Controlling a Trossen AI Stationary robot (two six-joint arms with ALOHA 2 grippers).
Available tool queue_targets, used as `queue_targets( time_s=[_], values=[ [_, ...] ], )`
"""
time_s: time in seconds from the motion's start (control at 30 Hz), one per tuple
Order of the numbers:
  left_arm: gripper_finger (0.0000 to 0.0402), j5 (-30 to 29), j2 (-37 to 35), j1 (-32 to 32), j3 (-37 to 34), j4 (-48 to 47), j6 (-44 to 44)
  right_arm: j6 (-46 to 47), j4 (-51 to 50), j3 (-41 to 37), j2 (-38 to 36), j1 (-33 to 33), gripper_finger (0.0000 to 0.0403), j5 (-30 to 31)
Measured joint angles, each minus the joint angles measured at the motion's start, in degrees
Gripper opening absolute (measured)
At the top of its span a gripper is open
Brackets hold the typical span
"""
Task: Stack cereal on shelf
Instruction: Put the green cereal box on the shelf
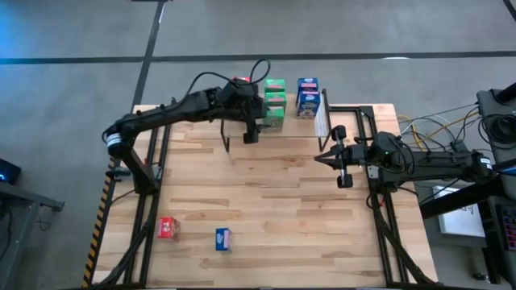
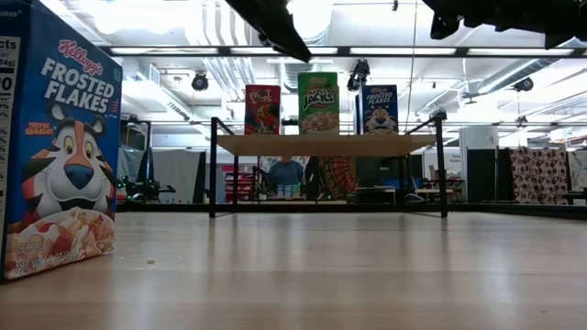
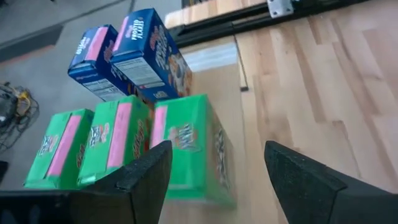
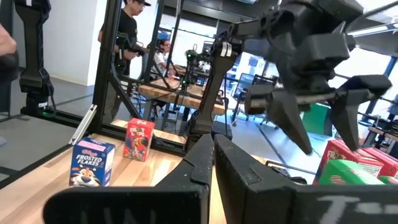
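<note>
The left end effector (image 1: 239, 138) hangs over the far part of the worktop (image 1: 274, 201), just in front of the shelf (image 1: 322, 113), with its fingers (image 3: 146, 171) apart and nothing between them. In the left wrist view three green boxes (image 3: 118, 146) stand side by side on the shelf, the nearest one just beyond the fingertips, and two blue boxes (image 3: 134, 56) stand behind them. From the low view a red box (image 2: 262, 109), a green one and a blue one show upright on the shelf top.

The right end effector (image 1: 329, 156) waits near the worktop's right edge, its fingers (image 4: 205, 163) pressed together and empty.

Two boxes lie at the near side of the worktop, well apart from the shelf: a red one (image 1: 168, 228) at the left and a blue one (image 1: 223, 238) just to its right
</note>
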Motion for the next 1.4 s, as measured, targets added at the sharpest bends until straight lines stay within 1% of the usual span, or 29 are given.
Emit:
queue_targets(
  time_s=[0.1, 0.17, 0.23, 0.3, 0.37, 0.4, 0.67, 0.83, 0.97, 1.17, 1.4],
  values=[
    [0.0235, 0.00, -0.20, -0.14, 1.95, -4.80, -0.45, 0.00, 0.00, 0.00, 0.00, 0.00, 0.0009, 0.00],
    [0.0231, -0.20, -0.25, -0.16, 2.06, -7.27, -0.60, 0.00, 0.00, 0.00, 0.00, 0.01, 0.0009, 0.00],
    [0.0226, -2.51, -0.25, -0.16, 1.93, -8.76, -0.60, 0.00, 0.00, 0.00, -0.01, 0.02, 0.0009, 0.00],
    [0.0214, -6.03, -0.25, -0.16, 1.77, -10.06, -0.61, 0.00, 0.00, 0.00, 0.00, 0.00, 0.0009, 0.00],
    [0.0196, -9.25, -0.10, -0.13, 1.40, -10.41, -0.55, -0.02, 0.00, 0.00, 0.00, 0.00, 0.0009, 0.00],
    [0.0185, -9.83, -0.01, -0.12, 1.16, -10.46, -0.53, -0.02, 0.01, 0.00, 0.00, 0.01, 0.0009, 0.00],
    [0.0088, -9.97, 1.92, 0.21, -1.74, -6.47, -0.09, -0.59, 0.06, 0.00, 0.00, 0.00, 0.0009, 0.01],
    [0.0052, -10.31, 3.43, 0.26, -1.81, -4.02, -0.09, -0.71, 0.07, 0.00, 0.00, 0.00, 0.0009, 0.00],
    [0.0041, -10.38, 4.31, 0.26, -1.79, -3.58, -0.48, -0.70, 0.07, 0.00, 0.00, 0.00, 0.0009, 0.01],
    [0.0040, -10.45, 3.91, 0.22, -1.79, -5.10, -3.07, -0.95, 0.07, 0.00, 0.00, 0.00, 0.0009, 0.01],
    [0.0040, -10.35, 3.03, -1.19, -1.71, -4.48, -5.45, -1.05, 0.16, 0.00, 0.00, 0.00, 0.0009, 0.02]
  ],
)
